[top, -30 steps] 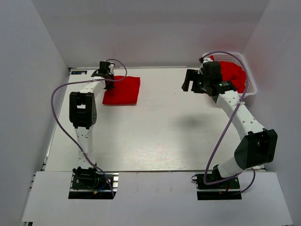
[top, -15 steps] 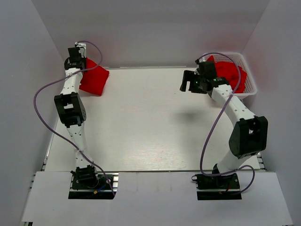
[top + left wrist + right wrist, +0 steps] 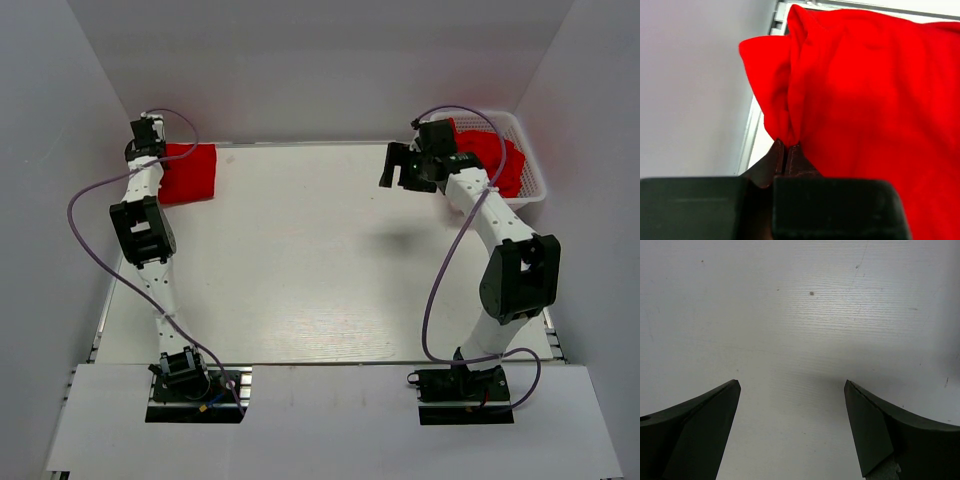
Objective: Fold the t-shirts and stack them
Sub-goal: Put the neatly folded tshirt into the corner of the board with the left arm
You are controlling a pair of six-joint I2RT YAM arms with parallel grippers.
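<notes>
Your left gripper (image 3: 786,150) is pinched shut on the folded shirt (image 3: 190,172) at the far-left corner of the table (image 3: 320,270). Your right gripper (image 3: 792,405) hangs wide open over the table, beside the basket (image 3: 538,180) holding more shirts (image 3: 497,158).

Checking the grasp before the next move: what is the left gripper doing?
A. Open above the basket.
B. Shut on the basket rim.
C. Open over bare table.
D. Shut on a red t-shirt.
D: the left wrist view shows the left gripper pinched shut on a bunched edge of the red t-shirt.
</notes>
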